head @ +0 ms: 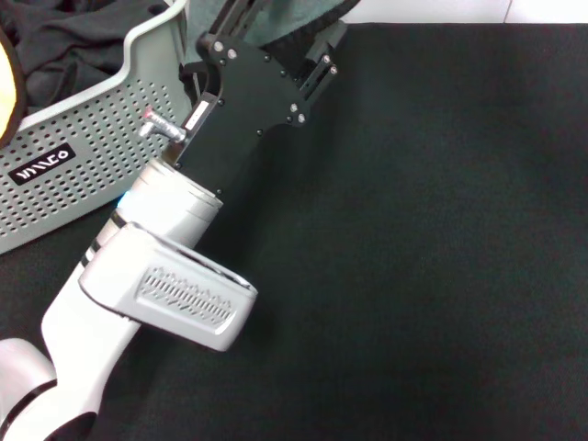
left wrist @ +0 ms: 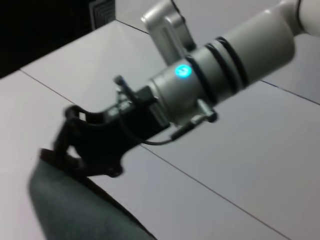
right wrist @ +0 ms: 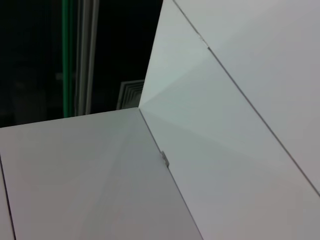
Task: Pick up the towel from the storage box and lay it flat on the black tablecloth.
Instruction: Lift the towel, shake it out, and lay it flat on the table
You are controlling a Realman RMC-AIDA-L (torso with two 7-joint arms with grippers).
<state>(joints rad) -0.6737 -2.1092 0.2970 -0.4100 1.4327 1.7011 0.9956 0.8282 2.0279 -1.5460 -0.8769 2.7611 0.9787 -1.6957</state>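
My left gripper [head: 308,37] is raised above the black tablecloth [head: 441,230], just right of the storage box [head: 101,129]. It is shut on the towel [head: 285,14], whose grey face shows at the top edge, partly behind the fingers. The fingertips are hidden by the cloth and the frame edge. The left wrist view shows a white arm with a black gripper [left wrist: 65,145] at a grey cloth [left wrist: 75,205] against the ceiling. I cannot tell which arm that is. The right wrist view shows only ceiling and a dark window.
A dark charcoal cloth [head: 73,46] lies inside the box. A yellow patch with dark trim [head: 7,92] shows at the far left edge over the box. I cannot tell whether it belongs to the towel. A white floor strip [head: 459,9] runs past the tablecloth's far edge.
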